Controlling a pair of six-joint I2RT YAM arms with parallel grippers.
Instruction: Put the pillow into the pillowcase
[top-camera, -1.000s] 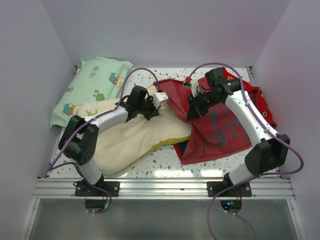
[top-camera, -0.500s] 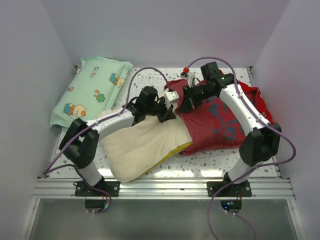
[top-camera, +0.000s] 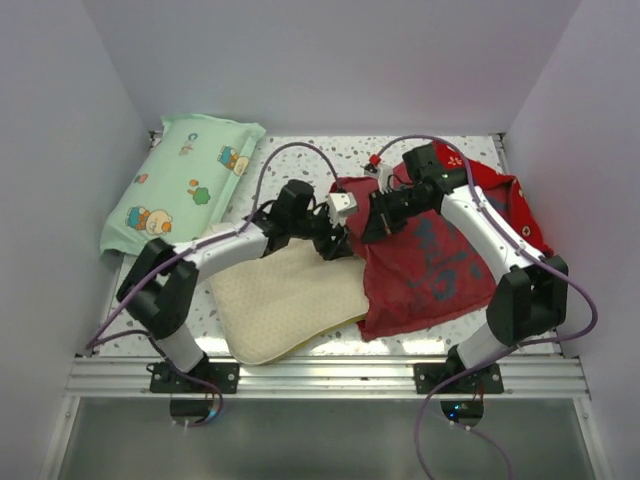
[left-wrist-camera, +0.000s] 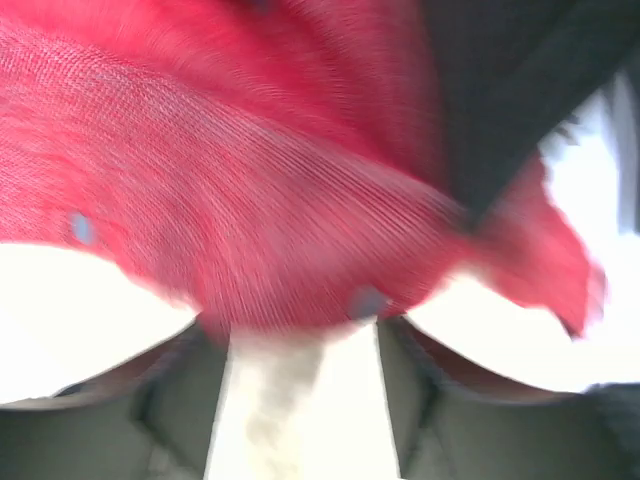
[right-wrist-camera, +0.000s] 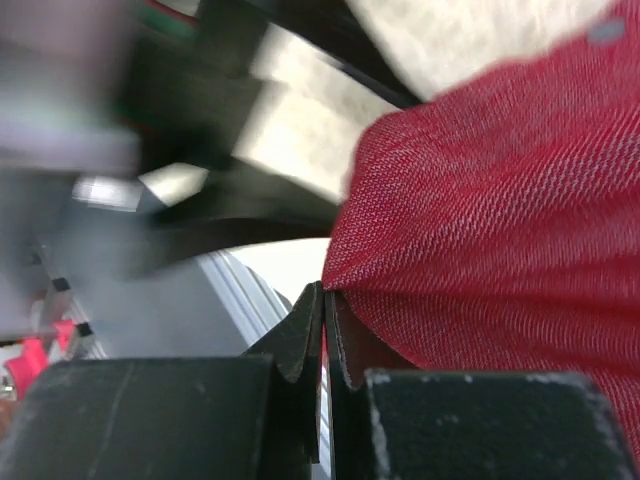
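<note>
The cream-yellow pillow (top-camera: 280, 305) lies at the front left, its right end tucked under the edge of the red pillowcase (top-camera: 440, 260). My left gripper (top-camera: 335, 243) sits at that mouth, over the pillow's far corner. In the blurred left wrist view its dark fingers (left-wrist-camera: 165, 405) stand apart, with pillow (left-wrist-camera: 300, 400) between them and red pillowcase (left-wrist-camera: 250, 200) draped just ahead. My right gripper (top-camera: 378, 222) is at the case's left edge. The right wrist view shows this gripper (right-wrist-camera: 325, 295) pinched shut on a fold of the pillowcase (right-wrist-camera: 480, 230).
A mint-green cartoon-print pillow (top-camera: 180, 185) lies at the back left corner. White walls (top-camera: 60, 150) close in the speckled table (top-camera: 320, 150) on three sides. A metal rail (top-camera: 330, 375) runs along the front edge by the arm bases.
The left arm has pushed the pillow rightward into the case's mouth, and its jaws, shut a moment ago, now stand apart. The right gripper has stayed roughly in place, still holding the case's edge.
</note>
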